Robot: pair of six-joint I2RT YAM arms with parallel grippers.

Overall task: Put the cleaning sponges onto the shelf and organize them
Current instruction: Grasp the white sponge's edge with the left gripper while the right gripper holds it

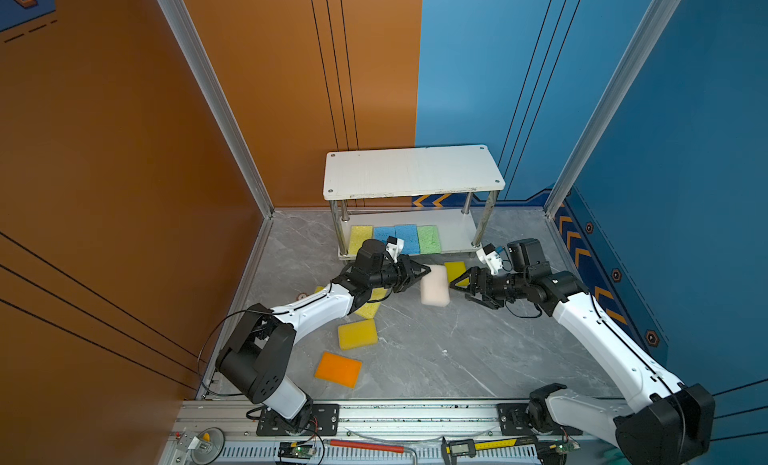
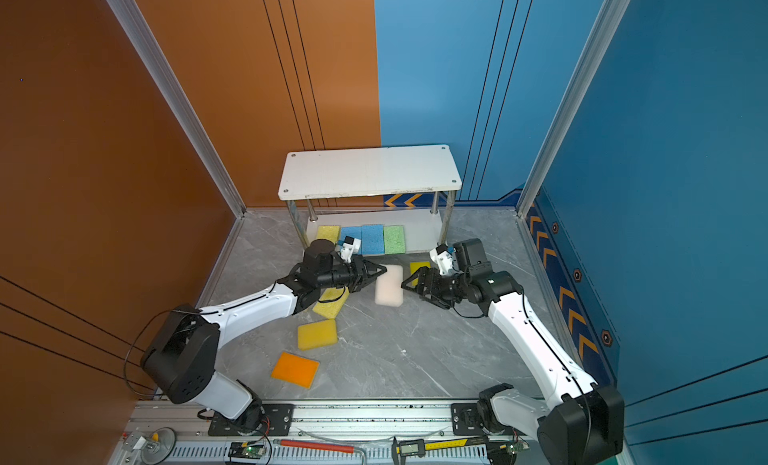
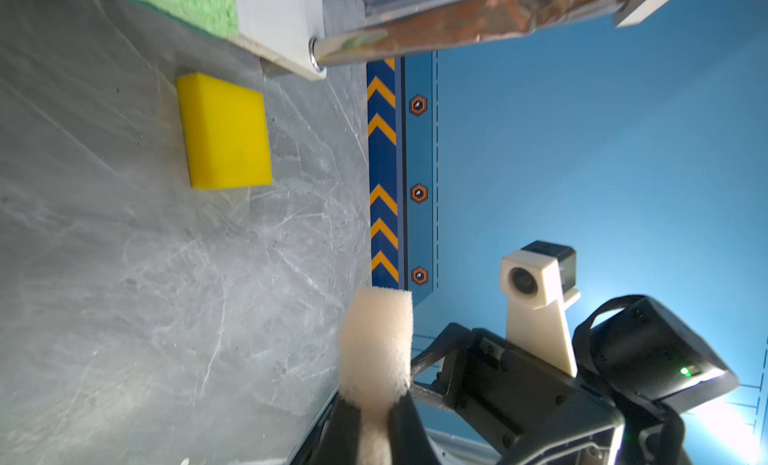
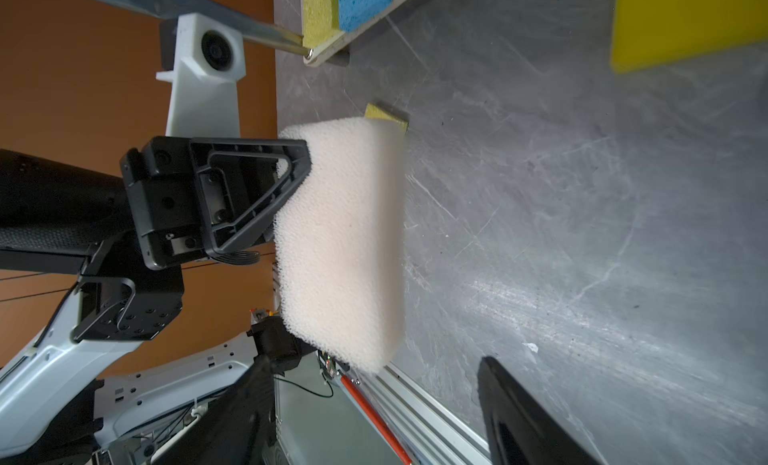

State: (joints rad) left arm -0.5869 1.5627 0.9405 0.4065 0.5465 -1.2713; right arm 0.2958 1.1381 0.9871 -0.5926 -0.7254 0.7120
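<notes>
The task was judged to be under halfway done. Four sponges were laid flat in a touching row on the lower board [image 1: 457, 228] of the shelf [image 1: 415, 172]: a coarse yellow sponge [image 1: 360, 238], a blue sponge [image 1: 381, 233], a second blue sponge [image 1: 408, 237] and a green sponge [image 1: 429, 238]. The right end of that board and the whole top board were left unfilled. The beige sponge [image 1: 435, 286] was held clear of the counter [image 1: 457, 350] in front of the shelf. It was pinched at one edge near a corner by the closed left tool [image 1: 422, 273], and its foam was squeezed thin between the fingers [image 3: 345, 425]. The right tool [image 1: 463, 290] was seen just beside the sponge's far side, jaws spread wide and gripping nothing. Left on the counter were a smooth yellow block [image 1: 456, 271] just before the shelf's right front post, a pitted yellow sponge [image 1: 368, 309] partly covered by the left arm, a thick yellow sponge [image 1: 357, 334] and an orange sponge [image 1: 338, 369]. A yellow sliver behind the left arm could not be identified. The beige sponge was shown as coarse, open-celled foam with rounded corners, evidently soft; the smooth block was dense and crisp-edged. The shelf's boards were white and flat, joined by shiny metal posts, and the counter was grey with marble-like veining.
</notes>
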